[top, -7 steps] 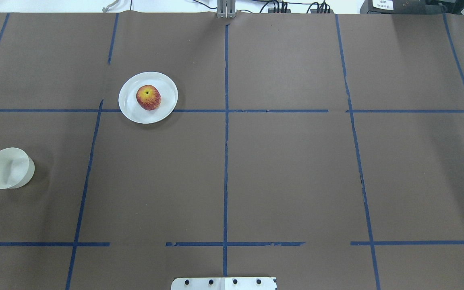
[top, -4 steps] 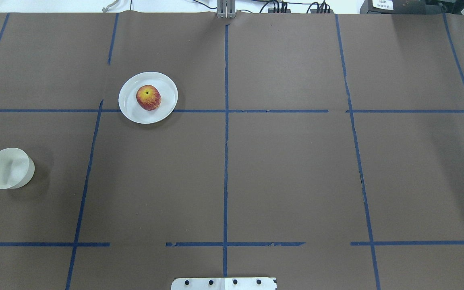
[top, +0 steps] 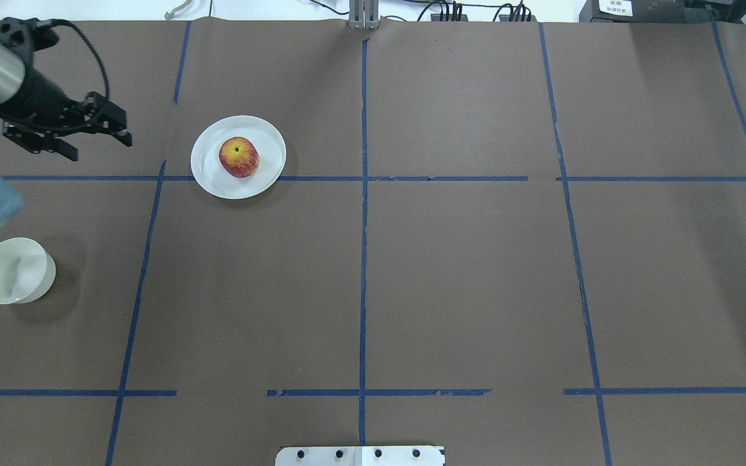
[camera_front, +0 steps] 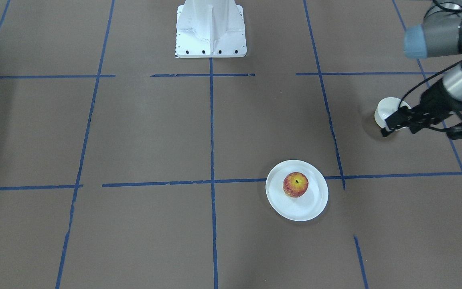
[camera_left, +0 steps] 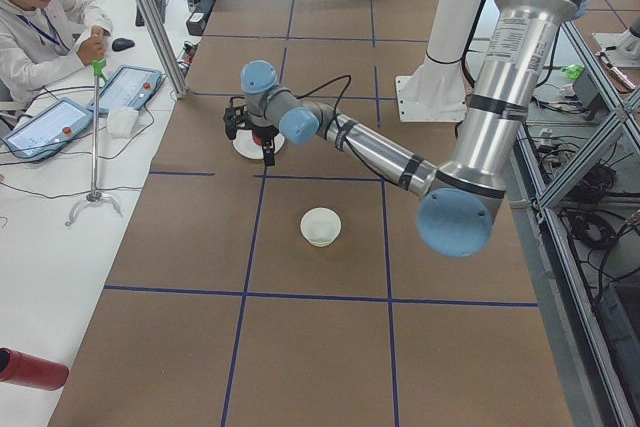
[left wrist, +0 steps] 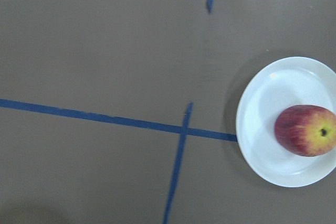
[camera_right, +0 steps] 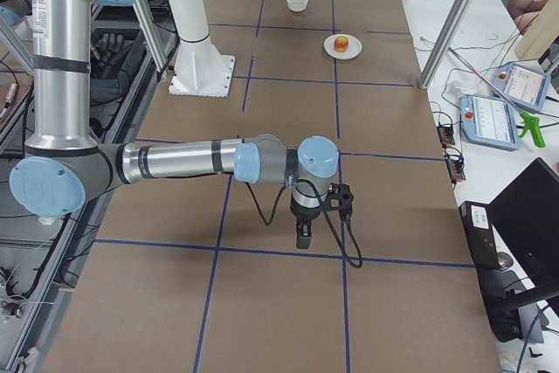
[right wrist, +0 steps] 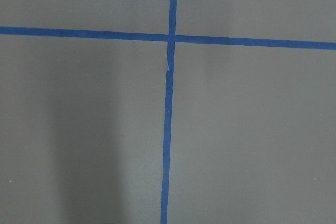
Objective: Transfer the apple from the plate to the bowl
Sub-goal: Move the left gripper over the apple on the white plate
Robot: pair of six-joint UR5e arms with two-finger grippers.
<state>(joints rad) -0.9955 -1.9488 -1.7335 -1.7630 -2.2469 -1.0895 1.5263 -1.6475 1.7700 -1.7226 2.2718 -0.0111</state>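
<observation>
left gripper (top: pixel 98 144): spread wide, empty, hangs on the left-edge side of plate (top: pixel 269 139) | apple (top: pixel 239 156): sits on plate, so reach goes toward right edge | right gripper (camera_right: pixel 301 240): miles off, wide open, empty

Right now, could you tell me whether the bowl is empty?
Empty: the bowl shows a bare white inside; the apple sits on the plate.
</observation>
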